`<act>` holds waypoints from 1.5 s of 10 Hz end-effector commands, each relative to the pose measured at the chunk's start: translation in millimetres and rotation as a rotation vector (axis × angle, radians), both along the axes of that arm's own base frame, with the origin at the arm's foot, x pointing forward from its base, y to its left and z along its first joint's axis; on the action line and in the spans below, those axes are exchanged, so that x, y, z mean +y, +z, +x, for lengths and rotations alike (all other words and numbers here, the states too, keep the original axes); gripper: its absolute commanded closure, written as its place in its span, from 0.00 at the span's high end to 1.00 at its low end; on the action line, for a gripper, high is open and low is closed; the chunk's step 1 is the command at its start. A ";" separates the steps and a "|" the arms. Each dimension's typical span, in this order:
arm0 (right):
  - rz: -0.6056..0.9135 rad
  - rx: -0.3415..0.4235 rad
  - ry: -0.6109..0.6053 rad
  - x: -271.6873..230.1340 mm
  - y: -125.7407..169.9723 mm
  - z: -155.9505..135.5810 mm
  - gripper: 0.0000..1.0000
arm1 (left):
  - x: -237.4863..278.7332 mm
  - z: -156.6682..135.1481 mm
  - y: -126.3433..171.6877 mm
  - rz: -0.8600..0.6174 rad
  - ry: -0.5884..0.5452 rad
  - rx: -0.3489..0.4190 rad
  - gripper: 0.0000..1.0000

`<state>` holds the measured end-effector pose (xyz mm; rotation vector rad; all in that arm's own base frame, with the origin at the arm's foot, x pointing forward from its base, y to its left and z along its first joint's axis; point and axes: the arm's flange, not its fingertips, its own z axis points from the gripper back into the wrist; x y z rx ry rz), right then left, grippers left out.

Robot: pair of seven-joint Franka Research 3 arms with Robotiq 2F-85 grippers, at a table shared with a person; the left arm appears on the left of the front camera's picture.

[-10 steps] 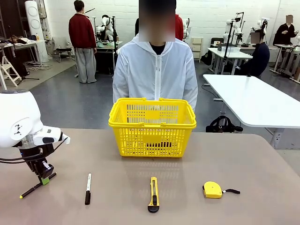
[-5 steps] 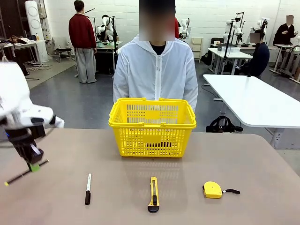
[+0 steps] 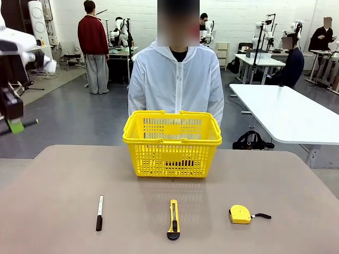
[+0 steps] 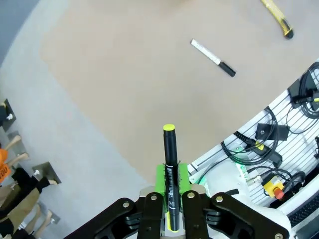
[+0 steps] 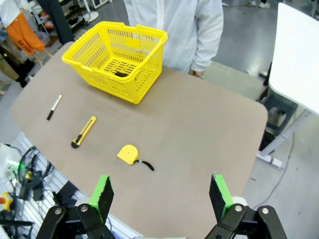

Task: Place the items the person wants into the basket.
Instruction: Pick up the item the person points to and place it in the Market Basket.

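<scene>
Left pincer (image 3: pixel 15 126): up at the far left edge of the front view, well above table height. Jaws pinched tight on the slim black pen (image 4: pixel 170 149). In my left wrist view the barrel sits clamped between the green pads (image 4: pixel 160 175), and the yellow tip sticks out past them, pointing away from me. The pen is off the table, with the tan surface well below it.

Right pincer (image 5: pixel 159 193): jaws spread wide, nothing between the 2 pads. It hangs high over my side of the table (image 3: pixel 286 180), looking down on the whole layout.

3 loose things lie in a row along my edge, all apart from each other:
- white-barrelled marker (image 3: pixel 99 212), black cap toward me, on the left
- yellow-and-black utility knife (image 3: pixel 174 219) in the middle, lying lengthwise toward the basket
- yellow tape measure (image 3: pixel 240 214) on the right, black strap trailing off to the right

Basket (image 3: pixel 172 140): upright at the far middle of the table, handles folded down along the rim. It is well apart from the row of 3. My right wrist view shows a small dark shape on the basket floor; I cannot tell what it is.

Person (image 3: pixel 176 84): white hooded jacket, standing at the far edge directly behind the basket.
</scene>
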<state>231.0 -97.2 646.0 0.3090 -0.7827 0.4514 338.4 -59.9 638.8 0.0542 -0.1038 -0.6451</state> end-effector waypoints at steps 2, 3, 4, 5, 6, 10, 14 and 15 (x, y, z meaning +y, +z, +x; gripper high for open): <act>0.004 0.001 0.007 -1.1 2.2 1.6 1.00 | -10.6 10.5 19.0 0.009 0.018 -0.010 0.00; 0.004 0.001 0.007 -1.1 2.2 1.6 1.00 | -11.8 5.3 19.6 0.013 0.034 -0.014 0.00; 0.004 0.001 0.007 -1.1 2.2 1.6 1.00 | -4.9 9.4 20.3 -0.004 -0.004 -0.024 0.00; 0.004 0.001 0.007 -1.1 2.2 1.6 1.00 | -4.9 9.4 20.3 -0.004 -0.004 -0.024 0.00; 0.004 0.001 0.007 -1.1 2.2 1.6 1.00 | -4.9 9.4 20.3 -0.004 -0.004 -0.024 0.00; 0.004 0.001 0.007 -1.1 2.2 1.6 1.00 | -29.8 43.4 26.5 -0.023 -0.154 -0.023 0.11; 0.004 0.001 0.007 -1.1 2.2 1.6 1.00 | -162.6 174.2 4.0 -0.018 -0.500 -0.053 0.11; 0.004 0.001 0.007 -1.1 2.2 1.6 1.00 | -188.9 193.9 -11.0 -0.013 -0.534 -0.055 0.11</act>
